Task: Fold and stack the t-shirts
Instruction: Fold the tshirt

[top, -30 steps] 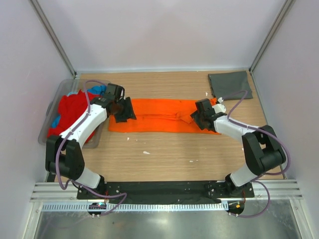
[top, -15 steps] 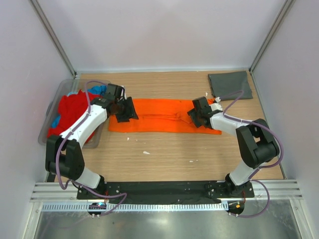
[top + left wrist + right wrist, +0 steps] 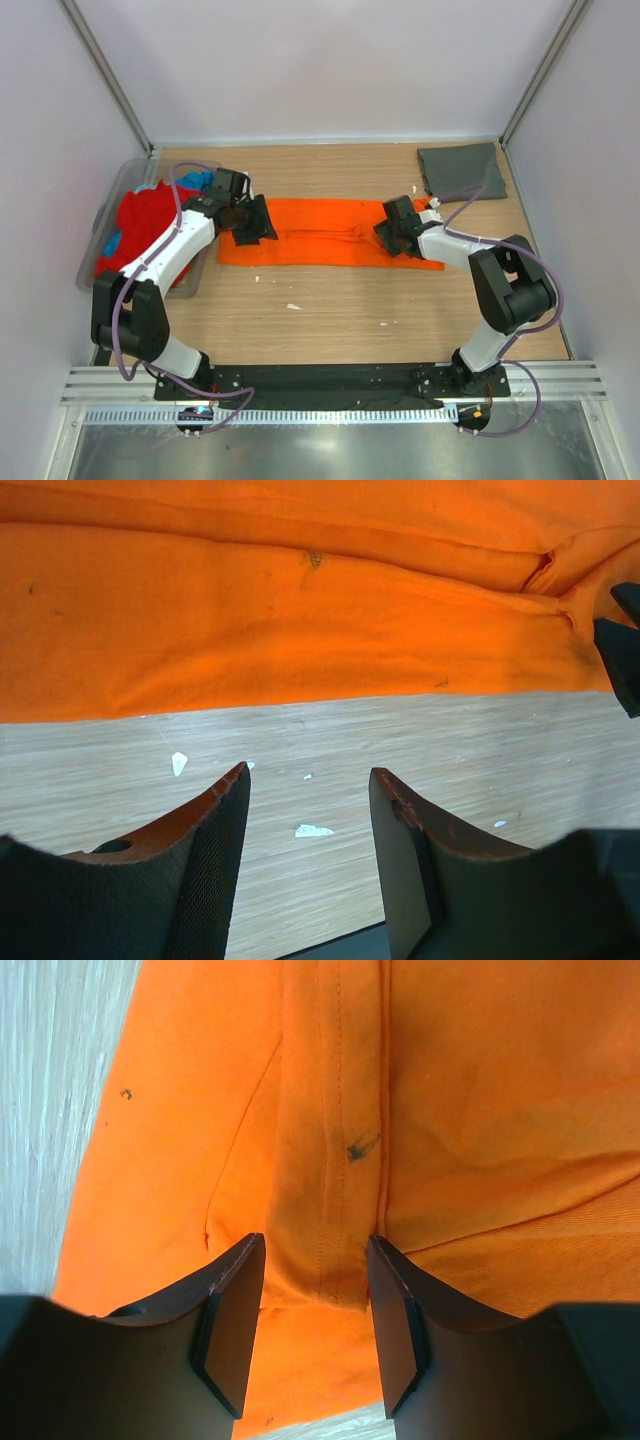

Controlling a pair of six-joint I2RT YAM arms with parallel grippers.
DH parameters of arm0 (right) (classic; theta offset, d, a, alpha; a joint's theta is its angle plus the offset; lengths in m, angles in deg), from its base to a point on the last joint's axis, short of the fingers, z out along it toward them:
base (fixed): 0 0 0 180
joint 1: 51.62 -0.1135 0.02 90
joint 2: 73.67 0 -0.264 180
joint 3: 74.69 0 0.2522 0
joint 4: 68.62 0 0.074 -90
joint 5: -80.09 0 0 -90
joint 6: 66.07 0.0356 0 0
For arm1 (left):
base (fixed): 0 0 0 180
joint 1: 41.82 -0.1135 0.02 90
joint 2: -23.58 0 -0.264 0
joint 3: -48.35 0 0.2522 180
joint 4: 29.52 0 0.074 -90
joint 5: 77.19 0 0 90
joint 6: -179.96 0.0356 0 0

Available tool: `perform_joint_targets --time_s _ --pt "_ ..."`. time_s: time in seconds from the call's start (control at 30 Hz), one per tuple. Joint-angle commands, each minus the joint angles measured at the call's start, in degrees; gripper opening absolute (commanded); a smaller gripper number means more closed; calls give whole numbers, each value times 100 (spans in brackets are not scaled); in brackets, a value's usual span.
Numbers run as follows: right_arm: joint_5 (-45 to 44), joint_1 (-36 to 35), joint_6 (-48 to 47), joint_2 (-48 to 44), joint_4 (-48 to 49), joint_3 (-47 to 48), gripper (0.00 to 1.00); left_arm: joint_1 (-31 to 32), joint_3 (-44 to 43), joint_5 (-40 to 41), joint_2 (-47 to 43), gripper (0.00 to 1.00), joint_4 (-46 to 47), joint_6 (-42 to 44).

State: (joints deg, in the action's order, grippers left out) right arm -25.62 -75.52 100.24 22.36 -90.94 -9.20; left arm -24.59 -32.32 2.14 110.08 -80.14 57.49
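The bright orange t-shirt [image 3: 320, 232] lies as a long folded band across the middle of the table. My left gripper [image 3: 250, 220] is open at its left end; in the left wrist view the gripper [image 3: 308, 780] hangs over bare wood just off the orange shirt's [image 3: 300, 600] edge. My right gripper [image 3: 393, 225] is open over the right end; in the right wrist view the gripper [image 3: 315, 1250] straddles a stitched fold of the orange shirt [image 3: 450, 1110]. A folded dark grey t-shirt [image 3: 460, 168] lies at the back right. A red shirt [image 3: 145, 225] and a blue shirt [image 3: 195, 180] sit in the tub.
The clear plastic tub [image 3: 100, 225] stands at the table's left edge beside my left arm. Small white scraps [image 3: 293, 306] lie on the wood in front of the orange shirt. Walls close the table on three sides.
My right gripper has moved left and slightly back, further onto the orange shirt's right end. The left arm and the shirt have not visibly moved.
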Motion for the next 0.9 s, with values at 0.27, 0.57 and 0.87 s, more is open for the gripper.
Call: perform_joint_targets --time_s 0.27,0.57,0.87 --pt "-266 -159 279 74 65 250 46 -1 21 57 -239 52 109 109" --pt "-346 -168 7 170 249 478 24 -1 12 83 -221 52 109 100" --pt "-276 -168 -950 724 21 1505 24 8 21 127 -195 52 109 100"
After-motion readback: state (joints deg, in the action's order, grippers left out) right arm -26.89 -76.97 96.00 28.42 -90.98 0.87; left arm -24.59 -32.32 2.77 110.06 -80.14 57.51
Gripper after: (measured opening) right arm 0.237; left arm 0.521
